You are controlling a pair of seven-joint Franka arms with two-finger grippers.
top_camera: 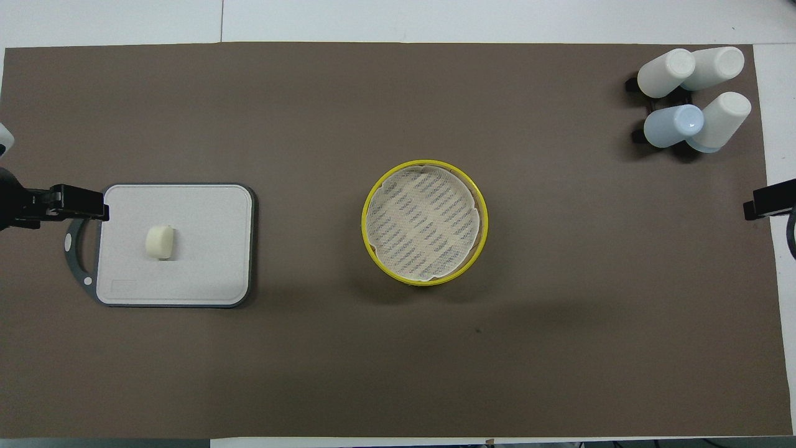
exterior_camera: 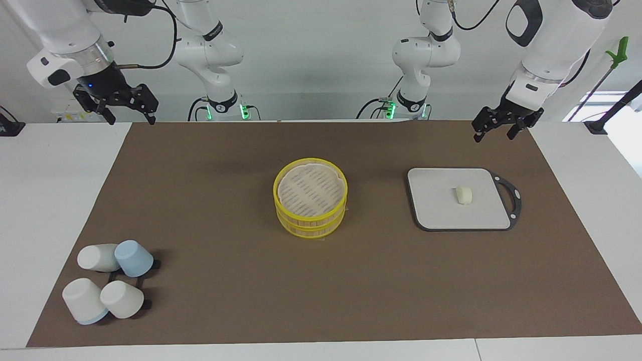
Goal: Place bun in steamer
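The bun (exterior_camera: 464, 194) is a small cream-white lump lying on the grey board (exterior_camera: 441, 213), toward the left arm's end of the table. It also shows in the overhead view (top_camera: 160, 241). The steamer (exterior_camera: 311, 220) stands in the middle of the brown mat with yellow rims, open, with a pale liner inside and no lid in sight; the overhead view shows its rim (top_camera: 364, 224). My left gripper (exterior_camera: 495, 133) is open and empty, raised over the mat by the board's handle end. My right gripper (exterior_camera: 130, 116) is open and empty, raised over the middle of the mat's edge at the right arm's end.
Several upturned white and pale blue cups (exterior_camera: 110, 281) sit on a black rack, farther from the robots at the right arm's end; they also show in the overhead view (top_camera: 690, 99). The board (top_camera: 205, 249) has a dark loop handle (top_camera: 71, 249).
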